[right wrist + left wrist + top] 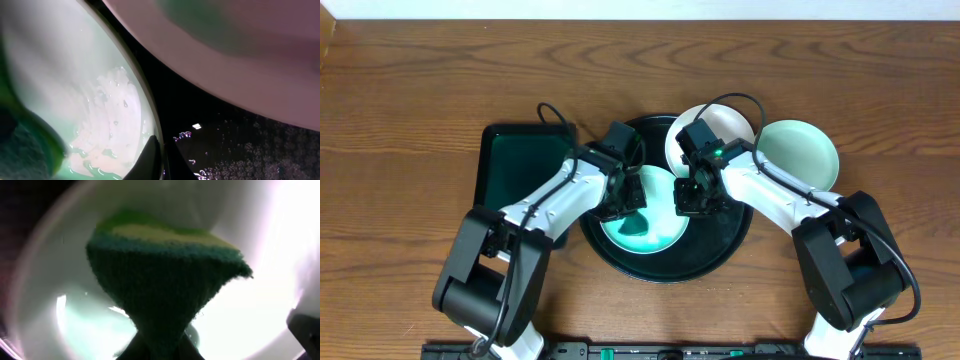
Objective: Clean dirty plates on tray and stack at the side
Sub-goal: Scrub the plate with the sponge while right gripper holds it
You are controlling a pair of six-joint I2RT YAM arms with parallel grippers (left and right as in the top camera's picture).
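This is a robot test bench laid out as a dishwashing station, more lab than kitchen. 2 black-and-white robot arms, the left arm [535, 215] and the right arm [790, 200], rise from a black rail [670, 352] along the near edge of a brown wood-grain table [410, 80]. A pale wall strip [640, 8] runs behind the far edge. The kitchen side shows in the ware around the table's middle: a round black tray [720, 250], a rectangular black tray [515, 165] just beside it toward the left edge, 2 pale plates [800, 155], a green-and-yellow sponge [165, 295], and 1 plate [100, 100] glossy with wet suds.
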